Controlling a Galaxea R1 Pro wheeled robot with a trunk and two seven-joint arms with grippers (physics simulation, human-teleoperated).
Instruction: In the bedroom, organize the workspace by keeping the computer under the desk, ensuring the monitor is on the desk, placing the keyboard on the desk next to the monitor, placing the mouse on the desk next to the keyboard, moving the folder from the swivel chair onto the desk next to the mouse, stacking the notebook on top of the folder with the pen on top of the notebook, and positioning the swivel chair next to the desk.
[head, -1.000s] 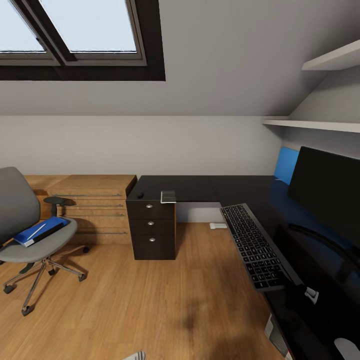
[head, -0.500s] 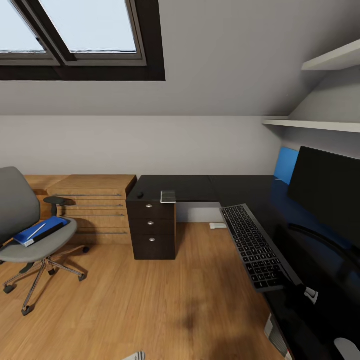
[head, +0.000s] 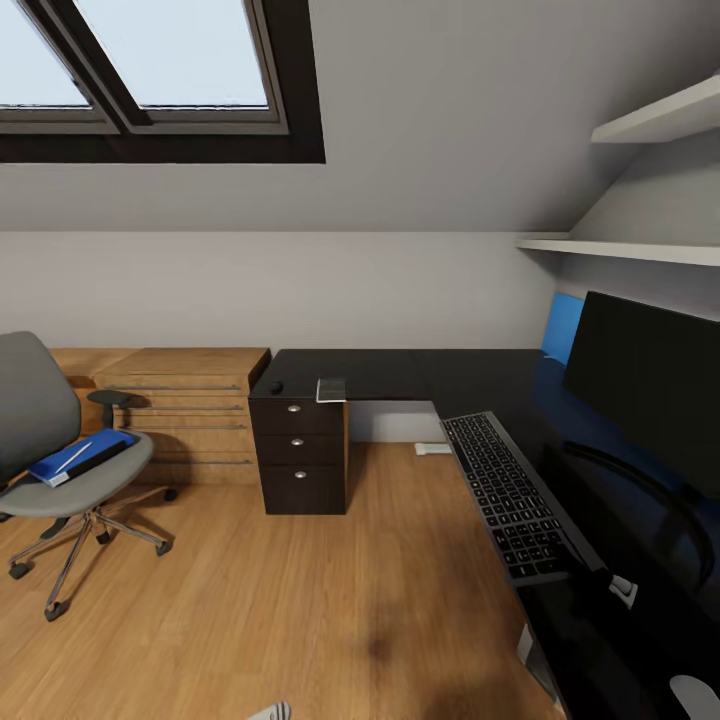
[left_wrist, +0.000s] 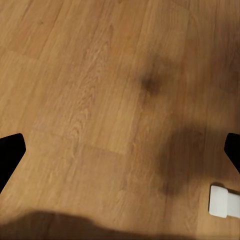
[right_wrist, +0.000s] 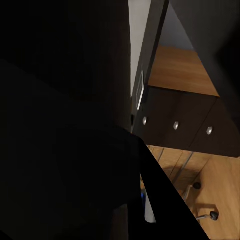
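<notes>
The folder is in neither end effector. The left end effector (left_wrist: 120, 147) hangs over the light wood plank floor (left_wrist: 95, 75), its two black fingertips (left_wrist: 10, 150) wide apart, with a small white block (left_wrist: 224, 201) on the floor near one tip. The right end effector is lost among dark shapes in the right wrist view, so I cannot tell whether it is apart or together.

Nearest in the head view, on the right, the slim silver-framed keyboard with dark grey keys (head: 505, 495) is seen along the front edge of the long glossy black worktop (head: 400, 372). Just behind it stands the very wide black-fronted monitor (head: 650, 380) on its curved black foot, a blue panel (head: 560, 325) behind it and white wall shelves (head: 640, 245) above.

Farther along the worktop, over a dark three-drawer cabinet (head: 298, 455), the thin grey notebook (head: 331, 389) lies slightly over the front edge, with the small dark oval mouse (head: 274, 387) near it. Low oak drawers (head: 185, 410) adjoin that end.

Well apart on the left, the grey upholstered swivel chair with a chrome star base (head: 40, 420) stands on the floor; the flat bright blue folder (head: 82, 455) lies on its seat, with a thin white strip on top. A black-framed skylight (head: 160, 80) sits in the sloped ceiling.
</notes>
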